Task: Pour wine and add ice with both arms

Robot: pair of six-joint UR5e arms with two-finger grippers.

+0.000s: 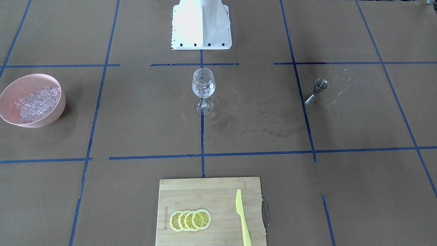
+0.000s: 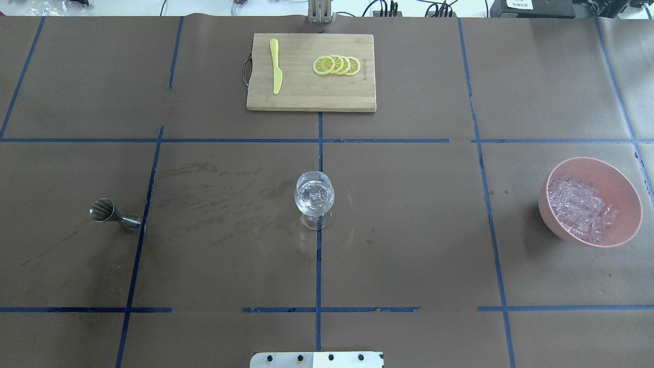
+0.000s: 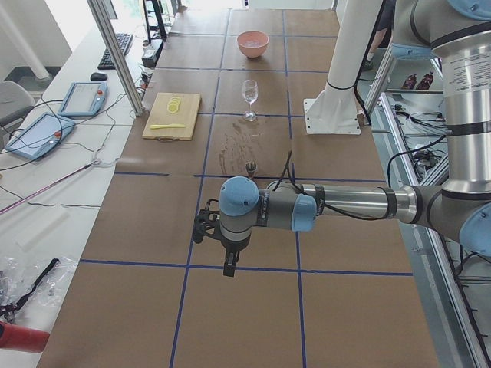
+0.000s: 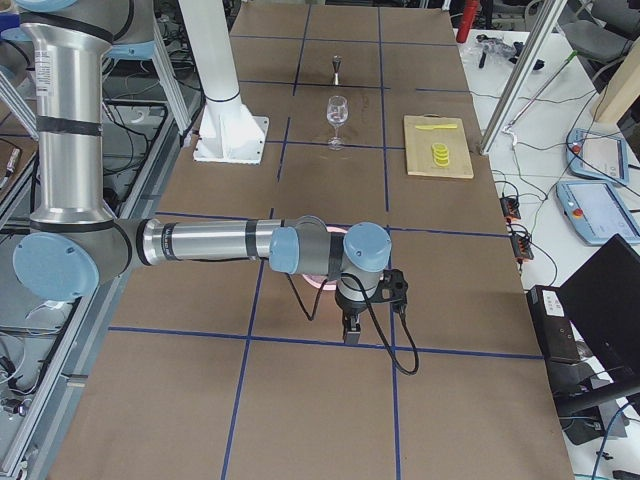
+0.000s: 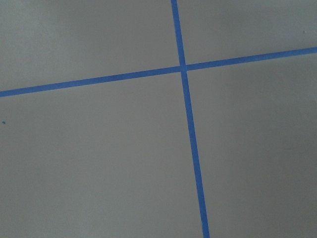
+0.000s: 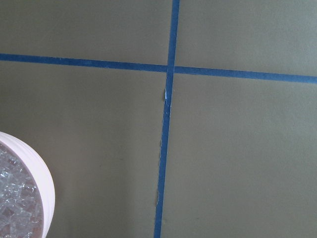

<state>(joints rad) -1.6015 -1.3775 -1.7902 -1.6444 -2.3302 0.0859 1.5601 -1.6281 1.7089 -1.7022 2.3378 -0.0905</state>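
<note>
The ice (image 1: pixel 36 102), probably slippery and loose, sits near the right claw (image 4: pixel 351 335); grip its pink bowl (image 1: pixel 54 114) by the rim. I cannot tell whether this claw or the left claw (image 3: pixel 228 268) is clenched.

Bright, even light; soft shadows

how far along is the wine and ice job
Looks nearly done. Done: ice cubes sit in the wine glass; the jigger stands upright, apart from it. Wine in the glass is too faint to tell. In hand: nothing; the left arm and right arm hang clear of everything. Left: possibly nothing.
</note>
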